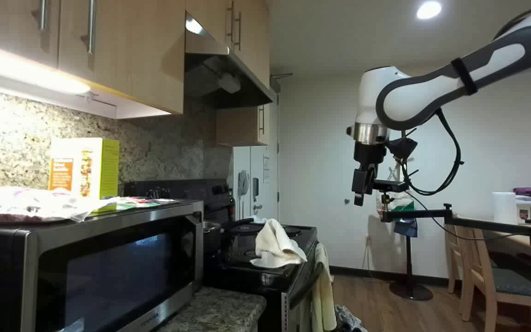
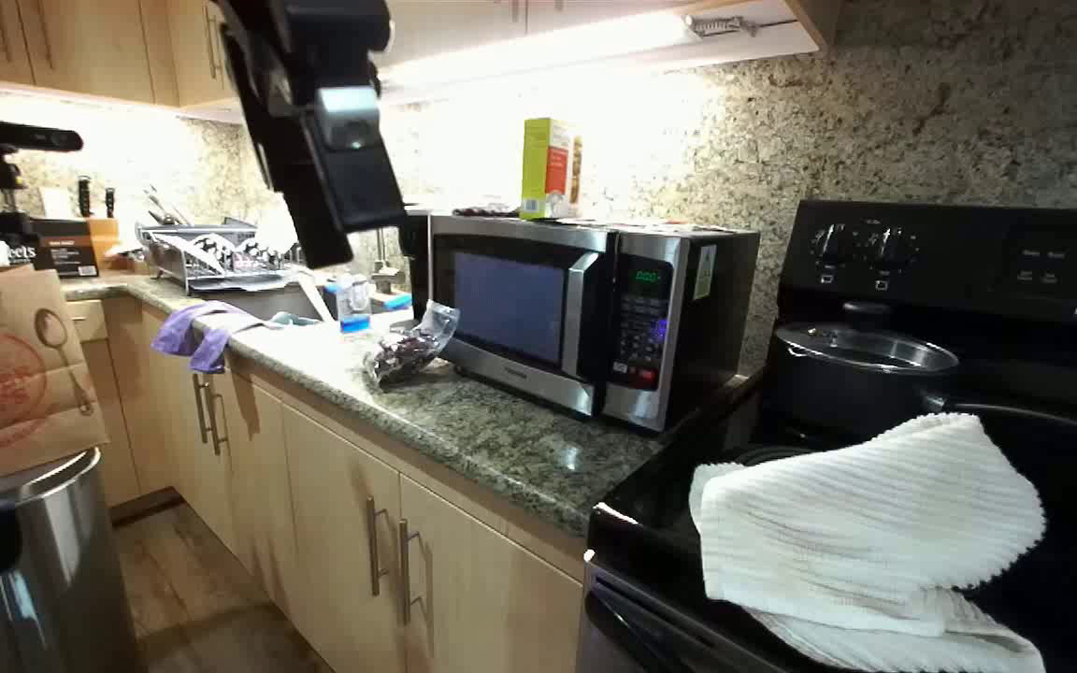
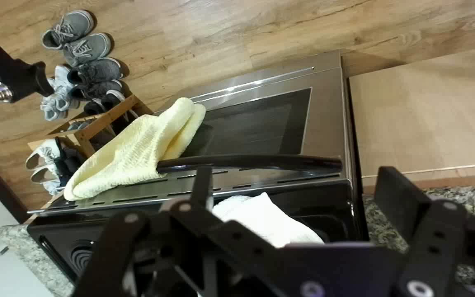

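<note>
My gripper (image 3: 299, 183) is open in the wrist view, with its two dark fingers wide apart and nothing held. Beyond them, a crumpled white towel (image 3: 266, 218) lies on the black stovetop, partly hidden by the gripper. In an exterior view the gripper (image 1: 360, 191) hangs in the air, higher than the white towel (image 1: 277, 246) and apart from it. A yellow towel (image 3: 138, 148) drapes over the dark oven handle (image 3: 254, 163). A black pot (image 2: 861, 397) with a glass lid stands on the stove behind the white towel (image 2: 866, 533).
A microwave (image 2: 510, 299) sits on the granite counter next to the stove, with a yellow-green box (image 2: 548, 168) on top. A bag (image 2: 412, 346) lies beside it. The range hood (image 1: 228, 78) juts out above the stove. Shoes (image 3: 83, 49) and a dark camera mount (image 3: 10, 74) appear at left.
</note>
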Tool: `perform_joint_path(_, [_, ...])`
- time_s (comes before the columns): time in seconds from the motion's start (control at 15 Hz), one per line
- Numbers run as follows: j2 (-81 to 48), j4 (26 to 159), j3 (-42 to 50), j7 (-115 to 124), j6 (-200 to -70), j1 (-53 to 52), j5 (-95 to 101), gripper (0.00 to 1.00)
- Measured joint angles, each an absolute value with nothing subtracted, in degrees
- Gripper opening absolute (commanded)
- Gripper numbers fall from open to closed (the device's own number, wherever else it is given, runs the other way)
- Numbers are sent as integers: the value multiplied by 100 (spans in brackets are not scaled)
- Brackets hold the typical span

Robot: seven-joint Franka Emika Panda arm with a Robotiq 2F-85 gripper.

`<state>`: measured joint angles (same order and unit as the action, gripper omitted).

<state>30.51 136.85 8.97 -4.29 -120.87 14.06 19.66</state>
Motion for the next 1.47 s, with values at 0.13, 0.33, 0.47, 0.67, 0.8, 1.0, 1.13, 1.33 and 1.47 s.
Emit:
perform_joint_path(0.13, [3051, 13685, 898, -429, -12087, 1405, 1966, 100])
perform_joint_path(0.33, [2959, 13737, 996, -429, -12747, 1255, 1828, 100])
perform_joint_path(0.47, [2752, 13881, 1088, -429, -13696, 1077, 1682, 100])
perform_joint_path(0.67, [2195, 14116, 1213, -623, -15137, 647, 1055, 100])
perform_joint_path(0.8, [1688, 14199, 1324, -1030, -16022, 148, 339, 100])
perform_joint_path(1.0, [1252, 14162, 1351, -1370, -16344, -251, -228, 100])
perform_joint_path(1.13, [1311, 14161, 1336, -1369, -16342, -147, -221, 100])
perform_joint_path(1.33, [1321, 14190, 1373, -1407, -16392, -194, -323, 100])
perform_joint_path(1.47, [1180, 14259, 1611, -1851, -16974, -743, -1111, 100])
